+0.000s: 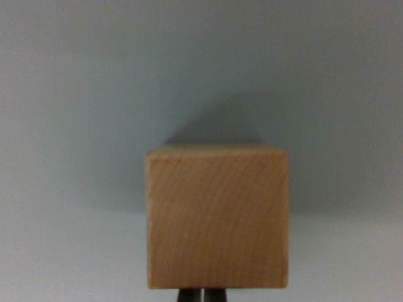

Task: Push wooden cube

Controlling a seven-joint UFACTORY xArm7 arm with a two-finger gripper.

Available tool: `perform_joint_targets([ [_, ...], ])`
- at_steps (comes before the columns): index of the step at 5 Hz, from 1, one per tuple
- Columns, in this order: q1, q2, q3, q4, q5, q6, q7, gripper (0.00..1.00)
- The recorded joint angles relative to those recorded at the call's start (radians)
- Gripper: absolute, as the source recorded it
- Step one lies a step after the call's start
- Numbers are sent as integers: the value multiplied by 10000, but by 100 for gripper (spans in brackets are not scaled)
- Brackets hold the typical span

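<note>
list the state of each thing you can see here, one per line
wooden cube: upright on the surface, flat face toward the camera, whole, nothing on top
gripper: only dark fingertips show at the bottom edge, right at the cube's lower edge; open or shut cannot be told
grey surface: bare around the cube, with the cube's shadow behind it

In the wrist view we see the wooden cube resting on the plain grey desk, its grained face filling the lower middle. Our claw shows only as dark fingertips just beneath the cube's bottom edge, close together.
</note>
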Motion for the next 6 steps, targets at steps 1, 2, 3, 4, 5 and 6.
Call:
perform_joint_targets([
  [1,0,0,0,0,0,0,0,100],
  [2,-9,235,-26,366,-21,133,-28,100],
  [3,-9,235,-26,366,-21,133,-28,100],
  [4,-17,448,-49,698,-41,253,-54,100],
  [5,-17,448,-49,698,-41,253,-54,100],
  [6,-24,626,-69,976,-57,353,-76,100],
])
